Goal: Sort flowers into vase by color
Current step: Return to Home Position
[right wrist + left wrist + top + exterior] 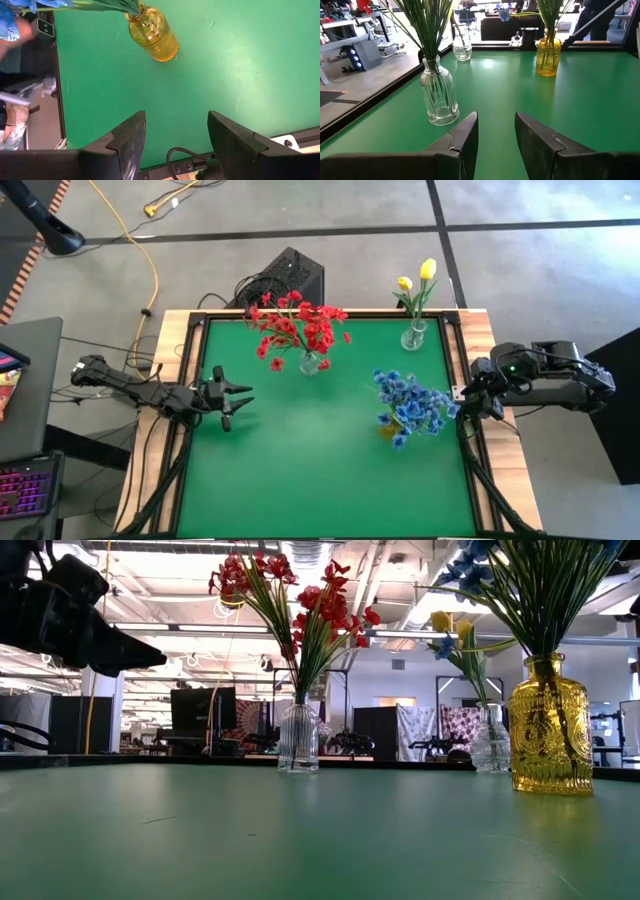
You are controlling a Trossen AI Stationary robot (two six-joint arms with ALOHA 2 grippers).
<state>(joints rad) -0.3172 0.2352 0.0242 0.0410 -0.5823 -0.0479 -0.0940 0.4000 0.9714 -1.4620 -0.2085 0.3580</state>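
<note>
Flowers sorted: red flowers [298, 330] in ribbed vase [310, 364], yellow flowers [418, 280] in small clear vase [413, 336], blue flowers [410, 408] in amber vase [152, 34] | L pincer [240, 402] open, empty, tabletop [300, 480] left edge | R pincer [460, 405] open, empty, right edge | step: prob. homing; next: retract arms clear of blooms

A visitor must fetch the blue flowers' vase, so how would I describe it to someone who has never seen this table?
On the green table, look to the side by the right pincer. There the blue flowers stand in a squat vase with a textured surface. It alone is yellow glass; the red flowers have a clear vase, as do the yellow buds.
</note>
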